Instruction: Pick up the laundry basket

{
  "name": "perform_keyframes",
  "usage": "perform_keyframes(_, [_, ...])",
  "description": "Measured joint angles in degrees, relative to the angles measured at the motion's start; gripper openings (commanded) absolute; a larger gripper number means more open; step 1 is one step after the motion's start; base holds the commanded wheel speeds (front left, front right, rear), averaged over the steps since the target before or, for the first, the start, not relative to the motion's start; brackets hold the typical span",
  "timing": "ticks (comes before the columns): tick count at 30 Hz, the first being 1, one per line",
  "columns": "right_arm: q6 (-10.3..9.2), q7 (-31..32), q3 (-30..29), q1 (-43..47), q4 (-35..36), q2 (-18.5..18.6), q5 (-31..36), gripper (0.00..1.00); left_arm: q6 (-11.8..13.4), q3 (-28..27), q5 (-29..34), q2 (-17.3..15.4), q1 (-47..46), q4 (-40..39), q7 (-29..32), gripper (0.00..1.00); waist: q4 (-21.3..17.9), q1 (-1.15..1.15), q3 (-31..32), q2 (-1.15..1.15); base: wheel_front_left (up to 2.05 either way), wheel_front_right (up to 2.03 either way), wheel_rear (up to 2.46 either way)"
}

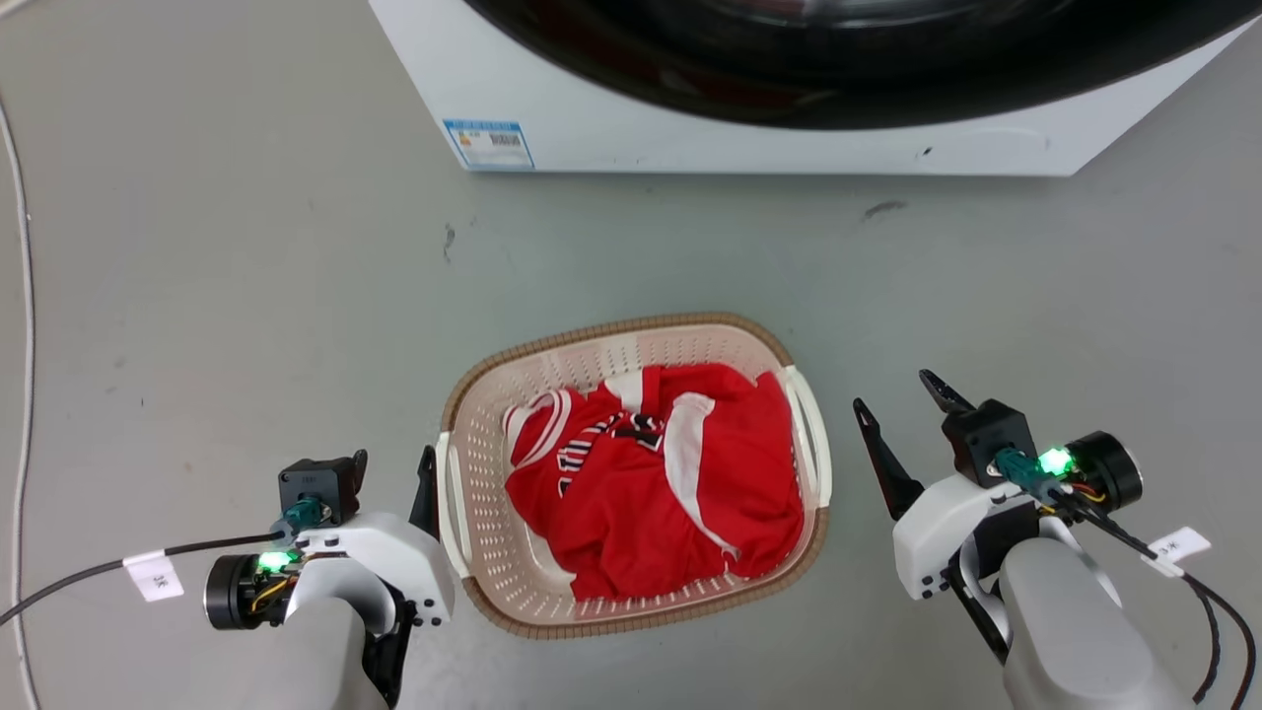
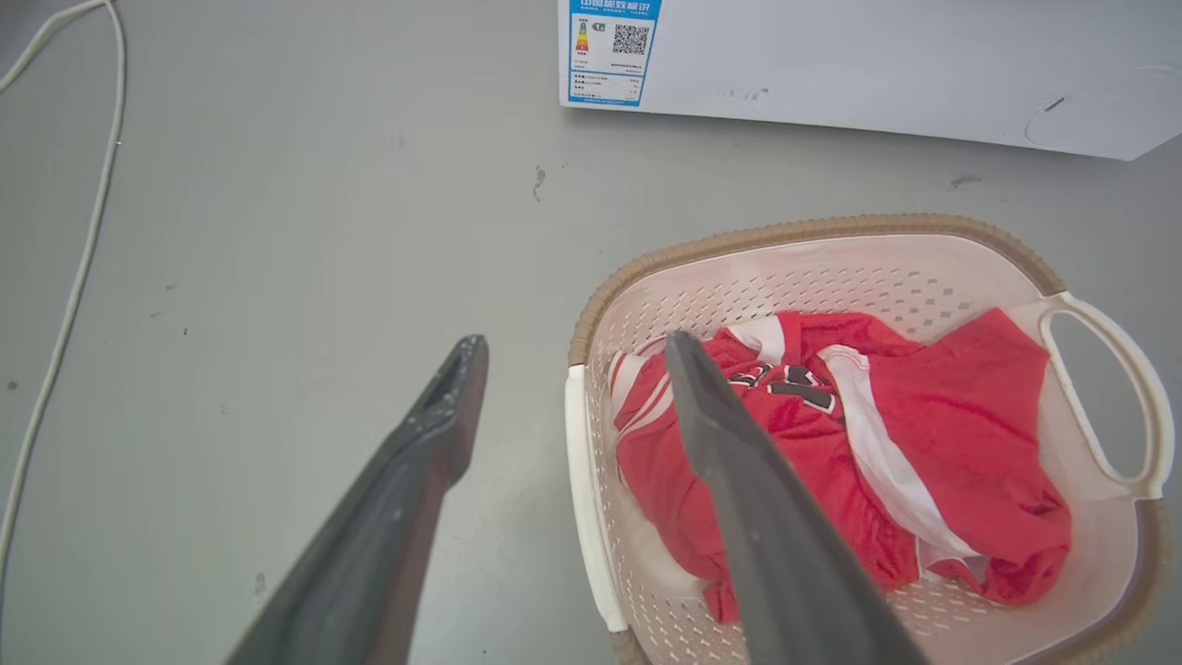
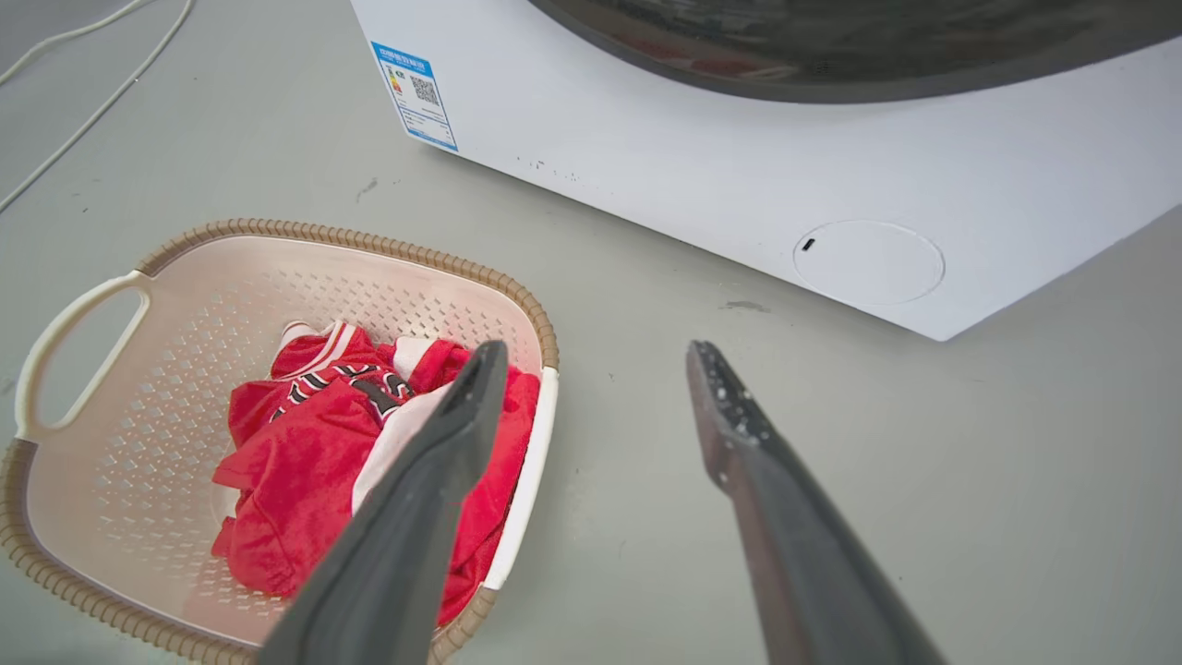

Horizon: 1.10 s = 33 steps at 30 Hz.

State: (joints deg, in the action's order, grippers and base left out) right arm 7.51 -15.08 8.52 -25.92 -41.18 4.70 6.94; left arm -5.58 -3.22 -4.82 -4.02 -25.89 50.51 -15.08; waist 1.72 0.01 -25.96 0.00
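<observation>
Dark-fingered left gripper [image 1: 394,471] is spread wide with nothing in it, right at the left handle [image 1: 451,493] of the basket [image 1: 611,330]. From its wrist cam one finger sits over the inside and one outside, so it looks lined up to straddle that handle, though I can't tell if it's touching. Same deal for the right gripper [image 1: 895,392]: wide, empty, just beside the right handle [image 1: 813,434] with a gap.

Basket is upright on the floor [image 1: 246,296], mouth up, with a red jersey [image 1: 651,473] heaped in it and the washer [image 1: 690,128] well apart past its far rim. Its long axis runs handle to handle, across in front of the robot, skewed a bit so the right handle end lies closer to the washer.

Handling guess: light, thin perforated plastic, fairly stiff but probably flexes, and the jersey adds little weight. The handle loops are the place to grab, both together, else it tips. Smooth plastic could slip.
</observation>
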Motion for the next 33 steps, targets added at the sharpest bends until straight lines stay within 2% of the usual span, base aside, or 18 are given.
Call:
perform_keyframes(7, [0.00, 0.00, 3.09, -4.88, -7.08, 1.38, -0.97, 1.00, -0.82, 0.49, -0.87, -0.24, -4.04, 8.37, 0.00, 1.00, 1.00, 0.00, -4.30, 0.00, 0.00, 0.00, 0.00])
perform_keyframes(13, [0.00, 0.00, 4.63, -8.18, -12.35, 2.00, -1.47, 1.00, -1.19, 1.25, -1.34, -0.21, -7.00, 12.32, 0.00, 1.00, 1.74, 0.00, -7.43, 0.00, 0.00, 0.00, 0.00])
perform_keyframes(33, [0.00, 0.00, 9.13, -15.16, -21.25, 1.71, -2.77, 1.00, -1.82, 5.15, -2.86, 0.58, -12.15, 16.24, 0.00, 1.00, 3.14, 0.00, -14.71, 0.00, 0.00, 0.00, 0.00])
